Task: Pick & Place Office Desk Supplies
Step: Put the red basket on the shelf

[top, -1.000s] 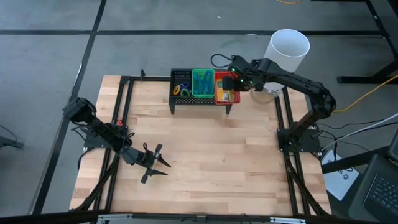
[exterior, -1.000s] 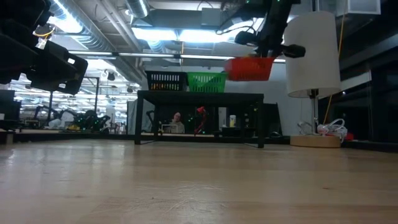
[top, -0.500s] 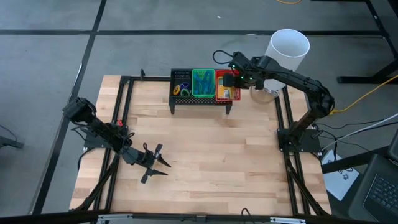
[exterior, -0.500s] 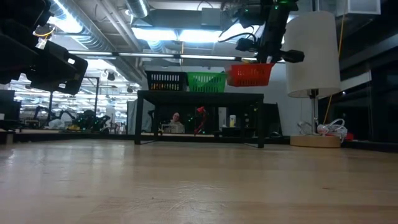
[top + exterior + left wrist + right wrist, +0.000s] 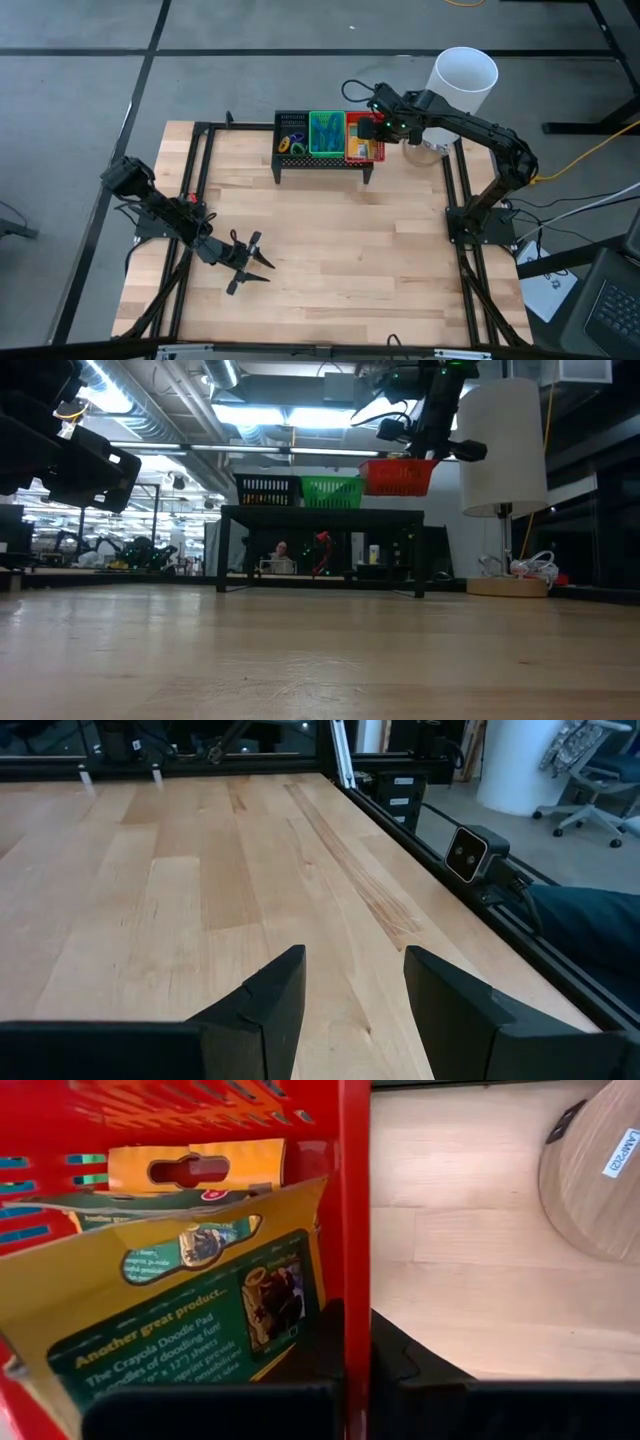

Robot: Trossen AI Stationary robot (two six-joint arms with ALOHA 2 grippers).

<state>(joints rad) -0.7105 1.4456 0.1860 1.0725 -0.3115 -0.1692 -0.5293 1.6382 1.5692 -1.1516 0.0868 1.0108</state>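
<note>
Black mesh stand (image 5: 322, 165) sits at my table's (image 5: 330, 260) far edge. Tall white cylinder (image 5: 464, 75) is just right of the stand, on a round wooden base (image 5: 600, 1165). A person (image 5: 284, 550) shows under the stand, far off.

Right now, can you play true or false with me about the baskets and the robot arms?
1. The right gripper pinches the red basket wall. True.
2. The red basket holds blue bands. False: it holds yellow-and-green packs.
3. The green basket sits between the black basket and the red one. True.
4. The left gripper holds a pack. False: it is open and empty over bare table.
5. The baskets rest on the tabletop. False: they are up on the black mesh stand.
</note>
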